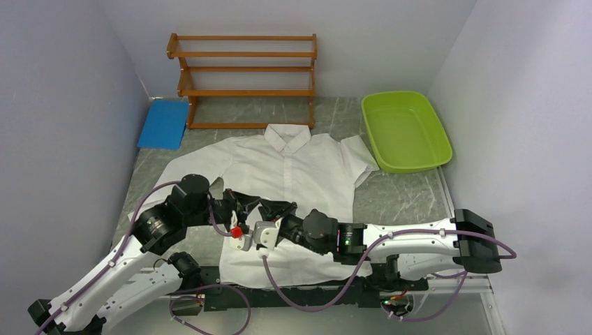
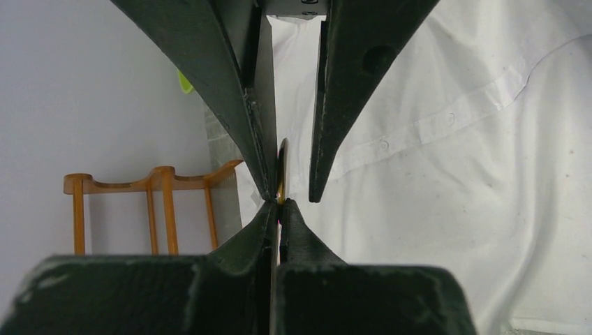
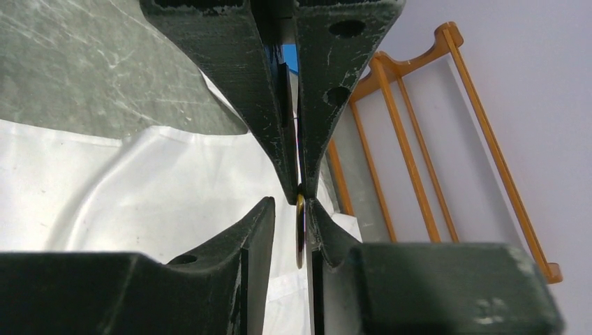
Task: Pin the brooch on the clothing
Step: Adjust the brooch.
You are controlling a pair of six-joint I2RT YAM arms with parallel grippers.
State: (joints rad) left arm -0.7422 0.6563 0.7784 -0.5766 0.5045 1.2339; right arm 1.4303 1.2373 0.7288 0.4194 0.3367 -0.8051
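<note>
Gold brooch (image 2: 282, 167), edge-on and upright, is pinched in my tightly closed left gripper (image 2: 279, 209). My right gripper (image 3: 292, 209) straddles it, jaws parted, one side clear of it. The shirt (image 1: 307, 167) lies flat below both. Only the top view places us over its lower front, yet it hides the brooch.
</note>
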